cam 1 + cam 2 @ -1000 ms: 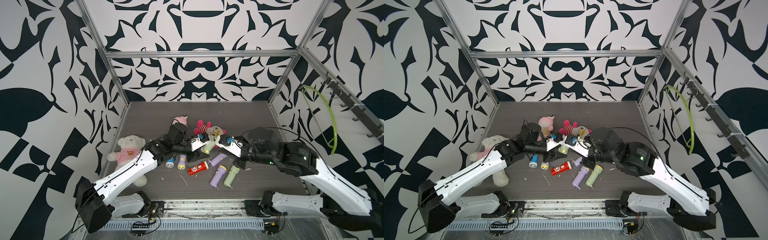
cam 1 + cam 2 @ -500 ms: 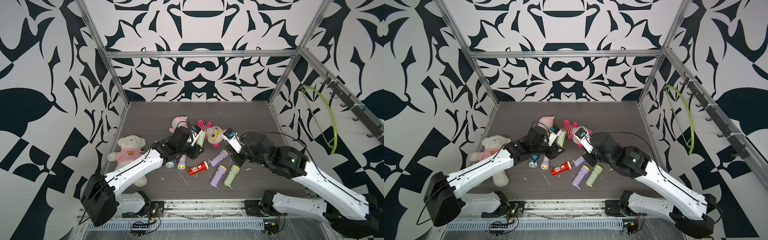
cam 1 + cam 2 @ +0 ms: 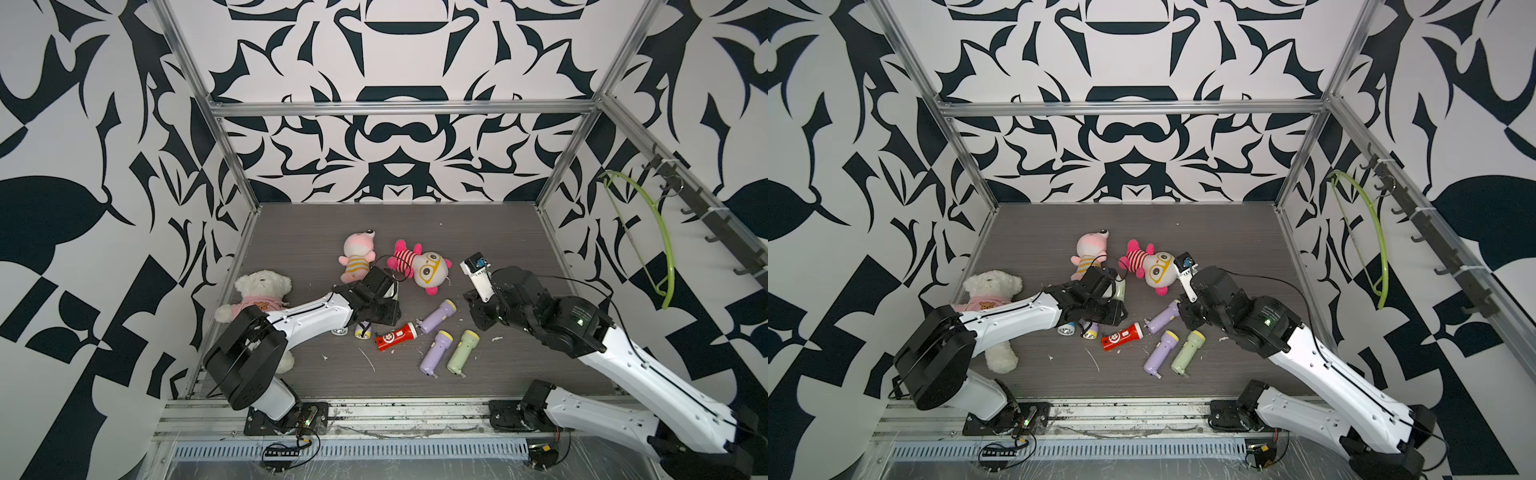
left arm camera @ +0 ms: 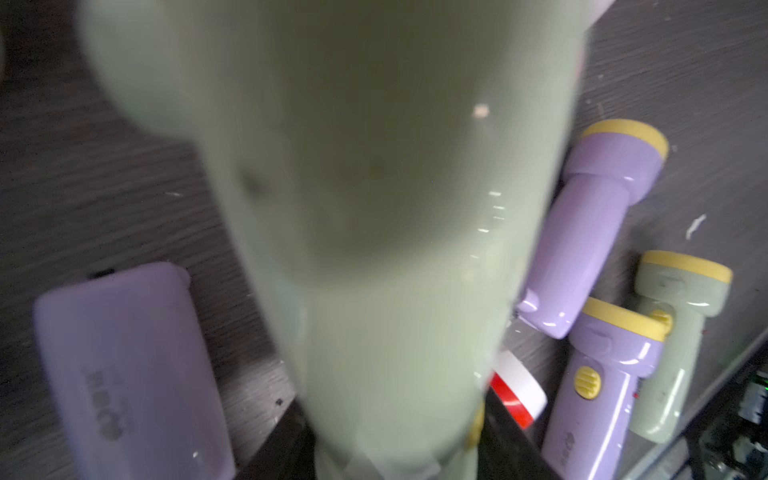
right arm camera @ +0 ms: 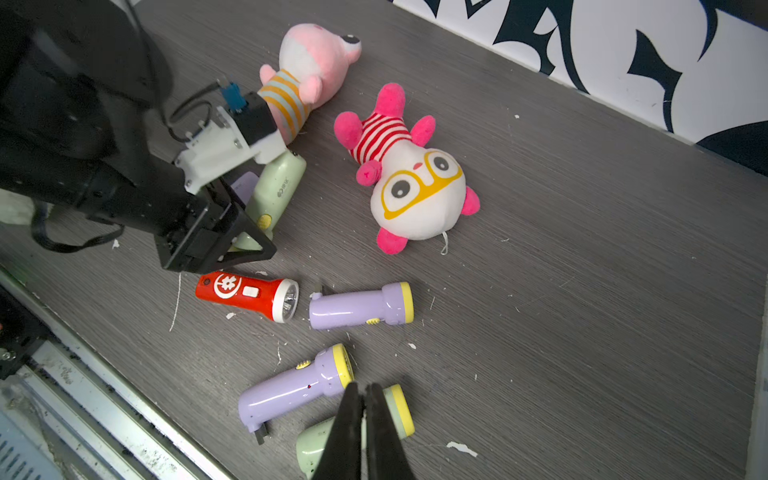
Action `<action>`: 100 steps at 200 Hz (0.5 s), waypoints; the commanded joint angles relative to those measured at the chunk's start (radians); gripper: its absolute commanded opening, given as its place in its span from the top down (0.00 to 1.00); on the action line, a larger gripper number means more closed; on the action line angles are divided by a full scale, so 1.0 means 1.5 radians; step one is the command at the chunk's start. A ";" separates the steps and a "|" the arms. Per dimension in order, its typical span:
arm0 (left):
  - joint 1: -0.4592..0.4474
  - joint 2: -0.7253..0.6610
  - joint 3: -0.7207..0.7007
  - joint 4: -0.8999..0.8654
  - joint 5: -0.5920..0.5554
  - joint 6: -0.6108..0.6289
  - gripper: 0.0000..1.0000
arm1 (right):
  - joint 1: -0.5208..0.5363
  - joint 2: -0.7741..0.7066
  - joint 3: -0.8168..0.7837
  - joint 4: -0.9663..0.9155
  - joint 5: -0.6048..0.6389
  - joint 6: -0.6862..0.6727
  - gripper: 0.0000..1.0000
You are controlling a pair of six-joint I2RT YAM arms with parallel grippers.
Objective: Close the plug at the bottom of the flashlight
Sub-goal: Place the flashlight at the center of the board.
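Observation:
My left gripper (image 4: pixel 395 440) is shut on the head end of a pale green flashlight (image 4: pixel 374 208), which fills the left wrist view, blurred. The right wrist view shows that flashlight (image 5: pixel 276 189) lying low over the floor, its bottom end pointing away from the left gripper (image 5: pixel 239 235). The plug there is too small to make out. In a top view only a sliver of the flashlight (image 3: pixel 1120 289) shows beside the left arm. My right gripper (image 5: pixel 365 390) is shut and empty, apart from the held flashlight, hovering above a loose green flashlight (image 5: pixel 395 409).
On the floor lie a red flashlight (image 3: pixel 395 336), two purple ones (image 3: pixel 438 316) (image 3: pixel 434 351) and a green one (image 3: pixel 463 351). Two small flashlights (image 3: pixel 1065 330) sit under the left arm. A white bear (image 3: pixel 259 291), pink plush (image 3: pixel 357 257) and glasses-faced plush (image 3: pixel 428 270) lie behind.
The two grippers, close together at the flashlight a second ago, have parted. The left arm has drawn back and lowered with the flashlight. The right arm has pulled away to the right.

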 commanded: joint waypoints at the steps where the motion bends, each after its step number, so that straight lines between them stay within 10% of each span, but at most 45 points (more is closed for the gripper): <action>1: -0.001 0.026 0.026 -0.015 -0.023 -0.011 1.00 | -0.002 -0.006 -0.006 0.018 0.011 0.016 0.91; 100: -0.032 0.035 0.023 -0.088 -0.011 -0.029 0.93 | -0.003 0.006 -0.015 0.025 0.017 0.017 0.88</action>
